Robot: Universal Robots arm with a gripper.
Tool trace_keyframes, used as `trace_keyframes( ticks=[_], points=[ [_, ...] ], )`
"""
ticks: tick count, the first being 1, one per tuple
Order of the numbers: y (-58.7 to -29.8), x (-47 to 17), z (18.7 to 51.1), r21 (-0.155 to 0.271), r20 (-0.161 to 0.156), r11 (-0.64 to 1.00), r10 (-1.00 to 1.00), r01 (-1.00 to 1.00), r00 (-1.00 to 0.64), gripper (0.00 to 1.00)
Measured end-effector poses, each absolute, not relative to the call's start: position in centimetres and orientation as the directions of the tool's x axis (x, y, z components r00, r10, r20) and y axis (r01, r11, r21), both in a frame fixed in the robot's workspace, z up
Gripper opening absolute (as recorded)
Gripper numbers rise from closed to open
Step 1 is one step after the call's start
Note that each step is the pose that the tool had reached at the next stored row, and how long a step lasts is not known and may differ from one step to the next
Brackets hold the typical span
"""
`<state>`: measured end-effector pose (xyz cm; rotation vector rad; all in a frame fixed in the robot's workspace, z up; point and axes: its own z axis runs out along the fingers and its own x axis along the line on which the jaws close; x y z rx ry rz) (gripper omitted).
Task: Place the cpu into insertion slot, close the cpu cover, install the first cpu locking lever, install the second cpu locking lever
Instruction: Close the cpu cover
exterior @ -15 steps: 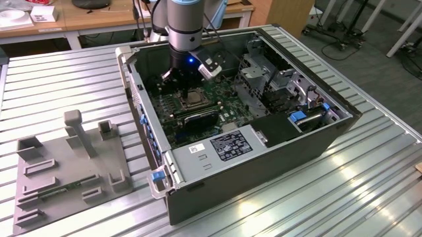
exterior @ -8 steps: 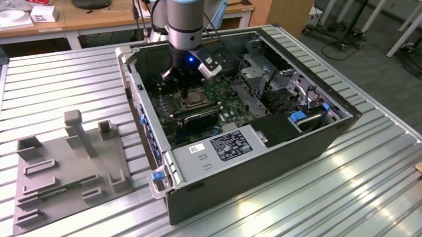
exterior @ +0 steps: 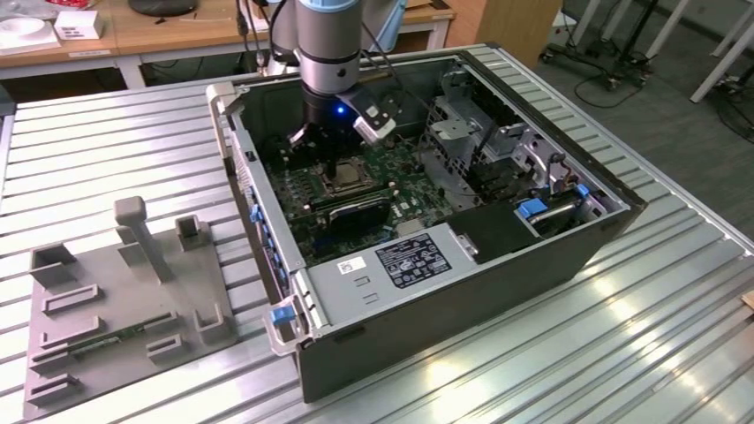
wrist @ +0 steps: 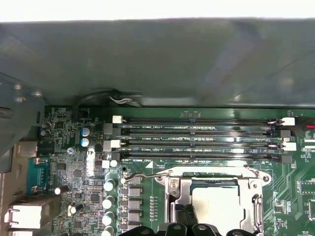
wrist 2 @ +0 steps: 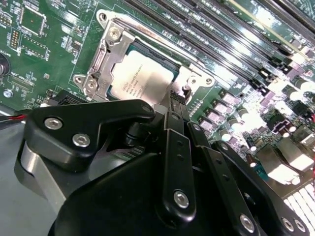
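My tool (wrist 2: 177, 101) clenched, nothing visibly gripped, tips at the cpu cover's (wrist 2: 110, 54) edge facing the row of capacitors; cpu (wrist 2: 140, 78) just ahead, seated in the insertion slot (wrist: 216, 184) under that cover.

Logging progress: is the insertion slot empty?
No, in the second wrist view the cpu sits in the insertion slot, its grey face showing through the cpu cover.

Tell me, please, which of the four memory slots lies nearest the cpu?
The black-clipped memory slot alongside the cpu cover; the other three lie beyond it.
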<state>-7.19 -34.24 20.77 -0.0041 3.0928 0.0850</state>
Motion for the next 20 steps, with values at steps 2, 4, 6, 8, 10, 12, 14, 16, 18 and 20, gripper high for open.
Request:
trace_keyframes(
  ticks=[2,4,6,8,10,12,14,16,18,20],
  points=[
    [-34.23,-7.22,20.75,0.055,-0.05,0.998,-0.001,-0.004,-0.999,0.11],
    [-34.23,-7.28,20.68,0.055,-0.051,0.998,-0.001,-0.004,-0.999,0.11],
    [-34.23,-7.37,20.6,0.055,-0.052,0.998,-0.001,-0.004,-0.999,0.11],
    [-34.23,-7.42,20.54,0.055,-0.052,0.998,-0.001,-0.004,-0.999,0.11],
    [-34.23,-7.44,20.47,0.055,-0.053,0.998,-0.001,-0.004,-0.999,0.11],
    [-34.24,-7.46,20.45,0.055,-0.053,0.998,-0.001,-0.004,-0.999,0.11],
    [-34.22,-7.47,20.43,0.055,-0.053,0.998,-0.001,-0.004,-0.999,0.11],
    [-34.21,-7.47,20.42,0.055,-0.053,0.998,-0.001,-0.004,-0.999,0.11],
    [-34.2,-7.47,20.33,0.055,-0.053,0.998,-0.001,-0.004,-0.999,0.11],
    [-34.2,-7.48,20.23,0.055,-0.053,0.998,-0.001,-0.004,-0.999,0.11]
  ],
)
